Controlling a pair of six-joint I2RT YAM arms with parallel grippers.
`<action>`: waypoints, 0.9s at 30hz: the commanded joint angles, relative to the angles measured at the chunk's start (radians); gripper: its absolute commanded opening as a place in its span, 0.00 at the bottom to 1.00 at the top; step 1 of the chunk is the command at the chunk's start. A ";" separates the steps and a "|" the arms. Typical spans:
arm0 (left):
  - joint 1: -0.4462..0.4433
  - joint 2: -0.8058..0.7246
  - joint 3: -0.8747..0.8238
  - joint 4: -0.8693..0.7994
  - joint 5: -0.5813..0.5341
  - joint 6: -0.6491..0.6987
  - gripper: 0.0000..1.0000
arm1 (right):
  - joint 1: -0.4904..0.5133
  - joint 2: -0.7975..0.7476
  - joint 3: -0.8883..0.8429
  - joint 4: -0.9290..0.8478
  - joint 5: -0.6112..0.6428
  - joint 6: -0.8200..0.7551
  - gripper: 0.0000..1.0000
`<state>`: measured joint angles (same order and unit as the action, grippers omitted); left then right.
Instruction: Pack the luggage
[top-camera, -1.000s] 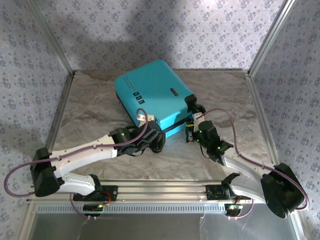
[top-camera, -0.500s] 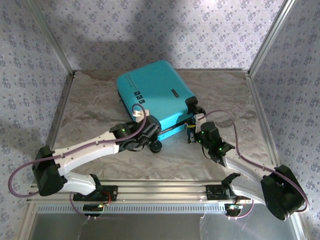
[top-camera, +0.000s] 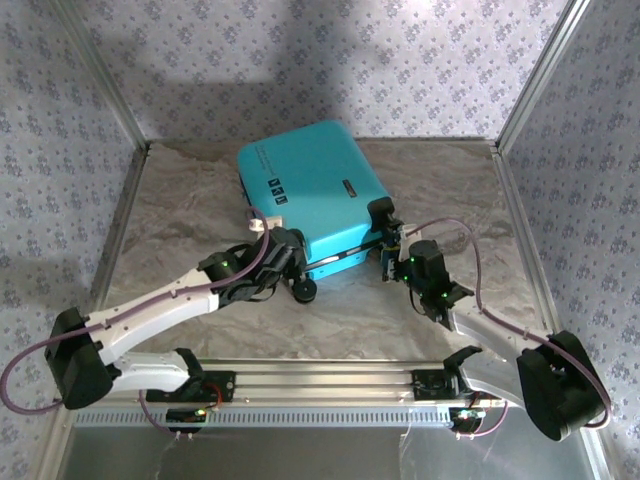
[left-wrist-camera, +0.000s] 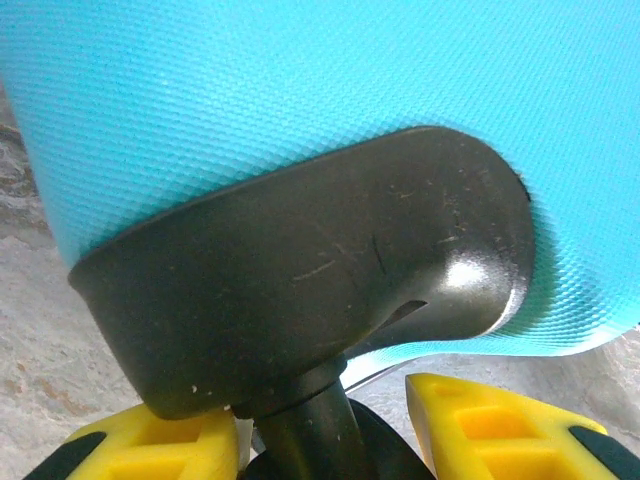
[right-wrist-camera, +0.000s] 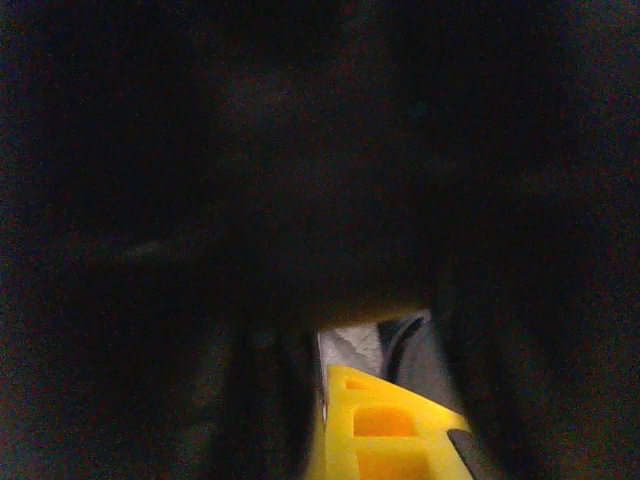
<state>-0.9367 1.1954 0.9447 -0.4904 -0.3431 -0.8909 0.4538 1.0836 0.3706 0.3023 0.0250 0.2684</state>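
Hardly moved, the case (top-camera: 310, 180) still lies about as far from me on the table (top-camera: 170, 220), flat, with its lid shut. Left claw (left-wrist-camera: 322, 438) has gone from wide to snug around a black wheel (top-camera: 305, 290). Right claw (top-camera: 392, 260) is shut at the other near corner. I think I am just moving the case into place. Marks (top-camera: 277, 190) on the lid are too small to read.

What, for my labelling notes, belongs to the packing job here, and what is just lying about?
Part of the job:
- luggage, lying flat
- left gripper, fingers either side of the wheel
- right gripper, shut, at the luggage's near right corner

Just there:
- crumpled table cover
- patterned walls
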 joint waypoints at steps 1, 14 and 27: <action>0.035 -0.068 -0.043 -0.117 -0.100 0.216 0.11 | -0.061 0.008 0.006 0.005 0.078 0.002 0.00; 0.124 -0.184 -0.056 -0.070 0.059 0.502 0.06 | -0.107 -0.028 -0.068 0.219 -0.115 -0.093 0.00; 0.337 -0.183 0.056 -0.119 0.201 0.483 0.33 | -0.105 -0.044 -0.044 0.150 -0.110 -0.088 0.00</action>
<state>-0.5999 1.0294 0.9512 -0.5697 -0.2165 -0.4030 0.3557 1.0698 0.3058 0.4358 -0.1280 0.1917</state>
